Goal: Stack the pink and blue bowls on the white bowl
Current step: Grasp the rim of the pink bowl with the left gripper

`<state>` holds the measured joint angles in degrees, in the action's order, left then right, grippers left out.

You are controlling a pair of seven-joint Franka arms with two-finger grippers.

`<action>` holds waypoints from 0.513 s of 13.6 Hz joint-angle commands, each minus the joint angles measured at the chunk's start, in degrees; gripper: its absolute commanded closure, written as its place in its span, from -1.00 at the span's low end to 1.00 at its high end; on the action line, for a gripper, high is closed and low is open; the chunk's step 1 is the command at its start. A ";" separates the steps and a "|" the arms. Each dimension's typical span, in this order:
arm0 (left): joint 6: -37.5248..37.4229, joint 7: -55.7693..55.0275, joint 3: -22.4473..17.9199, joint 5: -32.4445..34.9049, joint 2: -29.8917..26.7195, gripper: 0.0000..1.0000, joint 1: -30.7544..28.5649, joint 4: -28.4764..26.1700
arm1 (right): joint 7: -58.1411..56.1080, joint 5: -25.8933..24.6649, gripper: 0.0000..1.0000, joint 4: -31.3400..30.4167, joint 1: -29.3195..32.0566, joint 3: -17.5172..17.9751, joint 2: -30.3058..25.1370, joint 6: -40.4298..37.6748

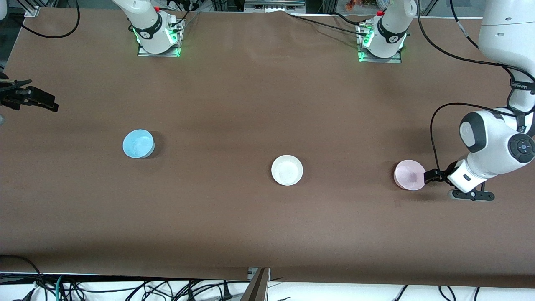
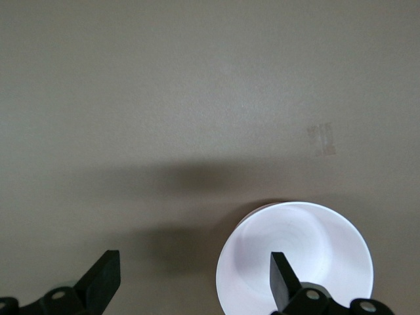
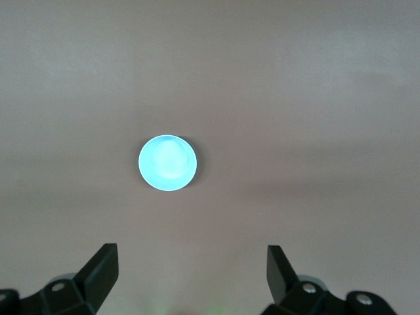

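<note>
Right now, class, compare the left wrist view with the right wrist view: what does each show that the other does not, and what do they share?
Only the left wrist view shows the pink bowl, close below the open left gripper, with one finger over its rim, plus a faint pale mark on the table.

Only the right wrist view shows the blue bowl, small and well clear of the open right gripper.

Both show the brown table and two spread black fingers. Neither shows the white bowl.

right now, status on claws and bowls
Left claw open at pink bowl. Right claw open, waiting. Blue bowl, white bowl unstacked. Nothing between them.
</note>
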<state>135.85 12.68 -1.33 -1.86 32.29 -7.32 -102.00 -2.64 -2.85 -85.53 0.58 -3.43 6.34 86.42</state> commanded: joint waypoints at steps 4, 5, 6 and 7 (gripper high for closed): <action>4.51 1.56 0.10 -0.51 -1.26 -1.00 -0.06 -6.19 | -0.44 0.65 -1.00 0.27 0.74 0.36 -0.10 -0.12; 4.51 1.56 0.10 -0.60 -1.44 -1.00 -0.15 -6.72 | -0.44 0.65 -1.00 0.27 0.74 0.36 -0.10 -0.12; 4.60 1.56 0.10 -0.60 -1.79 -0.98 -0.15 -7.16 | -0.52 0.65 -1.00 0.27 0.74 0.36 -0.10 -0.12; 4.60 1.56 0.10 -0.60 -1.97 -0.95 -0.15 -7.60 | -0.52 0.65 -1.00 0.27 0.74 0.36 -0.10 -0.12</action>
<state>139.59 12.74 -1.33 -1.86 32.49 -7.32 -107.07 -2.64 -2.85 -85.52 0.60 -3.43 6.34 86.42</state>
